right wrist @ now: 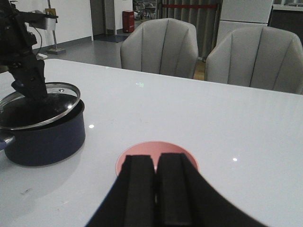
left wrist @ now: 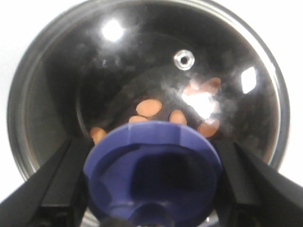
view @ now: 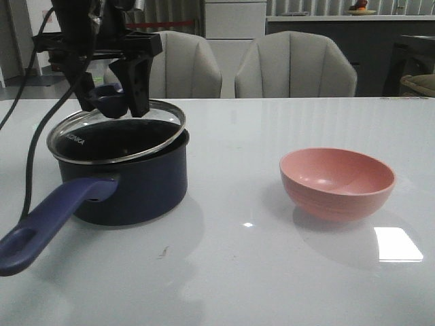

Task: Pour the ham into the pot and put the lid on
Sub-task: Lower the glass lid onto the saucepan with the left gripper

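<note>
The dark navy pot (view: 136,190) stands at the table's left, its long handle (view: 47,224) pointing toward the front. The glass lid (view: 115,132) lies tilted over the pot's mouth, its far right edge raised. My left gripper (view: 112,98) is shut on the lid's blue knob (left wrist: 154,170), one finger (left wrist: 61,179) on either side. Through the glass, several orange-pink ham (left wrist: 149,107) pieces lie on the pot's black bottom. My right gripper (right wrist: 155,163) is shut on nothing and hovers on the near side of the pink bowl (right wrist: 156,146); it does not show in the front view.
The pink bowl (view: 336,180) stands at the right of the table with nothing showing inside it. Two grey chairs (view: 296,64) stand behind the far edge. A black cable (view: 30,156) hangs down left of the pot.
</note>
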`<state>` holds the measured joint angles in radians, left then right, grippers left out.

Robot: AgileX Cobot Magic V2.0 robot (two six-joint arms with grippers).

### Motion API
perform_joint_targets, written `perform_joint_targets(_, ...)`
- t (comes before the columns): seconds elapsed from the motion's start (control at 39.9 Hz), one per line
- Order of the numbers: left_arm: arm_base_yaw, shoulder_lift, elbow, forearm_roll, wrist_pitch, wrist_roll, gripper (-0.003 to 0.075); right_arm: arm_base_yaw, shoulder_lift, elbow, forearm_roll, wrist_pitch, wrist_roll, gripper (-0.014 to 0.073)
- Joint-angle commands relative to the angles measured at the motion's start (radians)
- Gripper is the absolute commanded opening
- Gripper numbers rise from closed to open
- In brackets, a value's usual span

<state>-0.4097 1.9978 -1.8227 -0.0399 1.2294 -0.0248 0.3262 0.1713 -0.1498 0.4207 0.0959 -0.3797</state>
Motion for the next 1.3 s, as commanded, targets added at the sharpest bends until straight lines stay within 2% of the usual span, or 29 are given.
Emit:
perform_joint_targets(0.0,-0.01,-0.041,-0.025,0.001,-0.001,-0.002,0.0362,0.003,0.008,-0.028,0.0,-0.07,-0.008,0.0145)
perform_joint_targets(0.1,-0.01,-0.028,-0.025,0.001,-0.001,-0.002,0.041,0.003,0.008,-0.028,0.0,-0.07,-0.008,0.0145)
perform_joint_targets(0.25,-0.01,-0.022,-0.025,0.001,-0.005,-0.002,0.0548,0.003,0.008,-0.028,0.0,-0.07,-0.008,0.0145)
perform_joint_targets(0.38,-0.01,-0.022,-0.027,0.007,-0.003,-0.002,0.0609,0.003,0.008,-0.028,0.0,-0.07,-0.008,0.0145)
perform_joint_targets(0.63,-0.01,-0.035,-0.067,0.011,0.039,-0.002,0.0606,0.003,0.008,-0.028,0.0,-0.07,-0.008,0.0145)
perform_joint_targets(0.9,-0.008,-0.172,-0.044,0.013,0.029,-0.002,0.0606,0.003,0.008,-0.028,0.0,-0.07,-0.008,0.0145)
perform_joint_targets(1.13,-0.008,-0.387,0.137,0.029,-0.086,-0.002,0.0606,0.003,0.008,-0.028,0.0,-0.07,-0.008,0.0145)
perform_joint_targets(1.28,-0.008,-0.587,0.318,0.04,-0.175,-0.002,0.0606,0.003,0.008,-0.028,0.0,-0.07,-0.008,0.0145)
